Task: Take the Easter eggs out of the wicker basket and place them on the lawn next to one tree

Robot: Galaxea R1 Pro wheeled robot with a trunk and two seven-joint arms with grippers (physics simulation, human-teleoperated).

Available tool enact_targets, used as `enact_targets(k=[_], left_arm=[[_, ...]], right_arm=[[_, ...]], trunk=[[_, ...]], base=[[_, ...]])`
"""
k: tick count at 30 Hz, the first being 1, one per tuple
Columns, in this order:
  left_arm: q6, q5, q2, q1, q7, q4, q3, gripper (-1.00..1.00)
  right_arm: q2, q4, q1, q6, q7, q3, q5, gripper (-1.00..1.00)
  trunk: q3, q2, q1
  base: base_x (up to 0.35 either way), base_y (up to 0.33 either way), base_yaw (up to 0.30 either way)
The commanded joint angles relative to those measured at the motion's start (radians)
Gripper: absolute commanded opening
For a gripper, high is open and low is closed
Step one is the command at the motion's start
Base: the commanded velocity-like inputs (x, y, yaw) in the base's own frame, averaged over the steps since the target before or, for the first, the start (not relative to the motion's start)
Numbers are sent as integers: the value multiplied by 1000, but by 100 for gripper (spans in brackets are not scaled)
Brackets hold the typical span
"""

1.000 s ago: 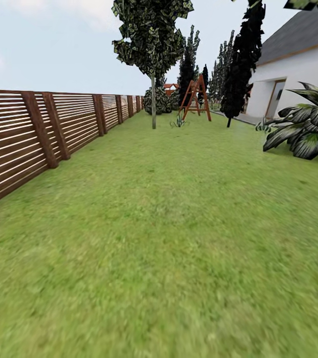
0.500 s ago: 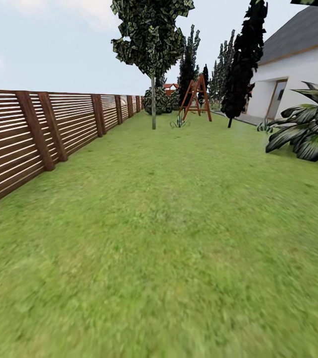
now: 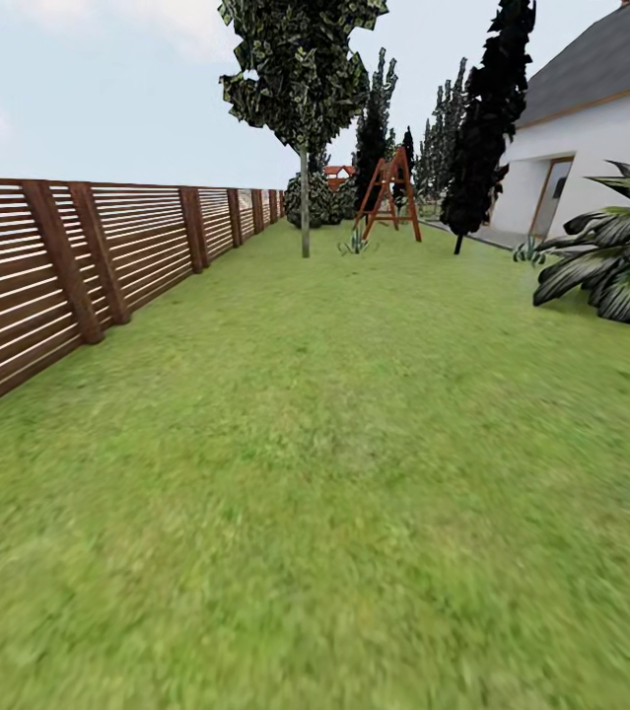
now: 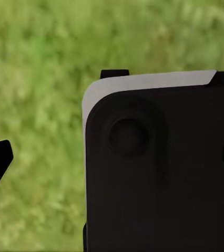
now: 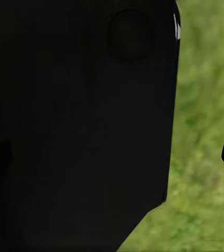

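Now, view: the whole head picture has slid a touch since a second ago, so the camera is moving, not the garden.
Lawn (image 3: 334, 473): wide green grass ahead, nothing lying in the path.
Fence (image 3: 68, 256): brown slats along the left, running away toward the far end.
House (image 3: 600, 138): white wall at right, broad-leafed plant (image 3: 615, 261) in front of it.
Tree (image 3: 304, 187): thin pale trunk with a leafy crown far ahead; dark cone trees (image 3: 487, 118) and a red frame (image 3: 388, 192) near it.
Basket and eggs: not sighted; I judge the robot is travelling.
End effectors: dark housing over grass at both wrists; opening cannot be told.
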Motion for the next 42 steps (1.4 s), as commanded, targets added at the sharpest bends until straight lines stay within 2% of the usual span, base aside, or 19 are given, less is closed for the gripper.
enact_targets(k=[1, 42], left_arm=[[-4, 0, 0, -1, 0, 1, 0, 100], [-4, -1, 0, -1, 0, 1, 0, 100]], right_arm=[[0, -1, 0, -2, -1, -2, 0, 100], [0, -1, 0, -2, -1, -2, 0, 100]], trunk=[[-1, 0, 1], [-1, 0, 1]], base=[[336, 27, 0], [336, 2, 0]])
